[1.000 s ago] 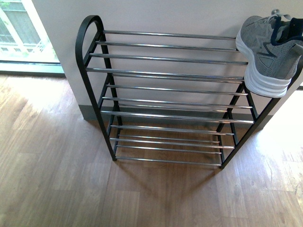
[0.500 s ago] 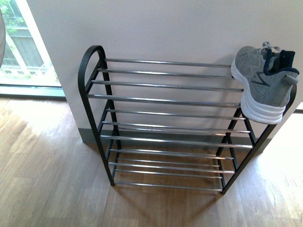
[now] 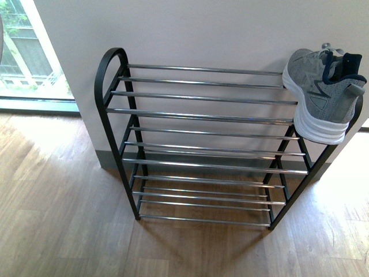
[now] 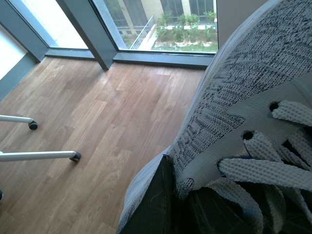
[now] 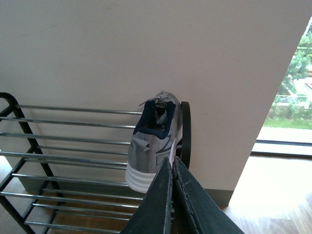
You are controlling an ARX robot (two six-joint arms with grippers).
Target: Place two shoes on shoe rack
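Front view: one sneaker sat on rack; left pincer gripped second sneaker (right pincer closed, empty).

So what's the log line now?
grey knit sneaker: on chrome-rod shoe rack, top tier; left gripper: holds second grey sneaker; right gripper: shut, empty
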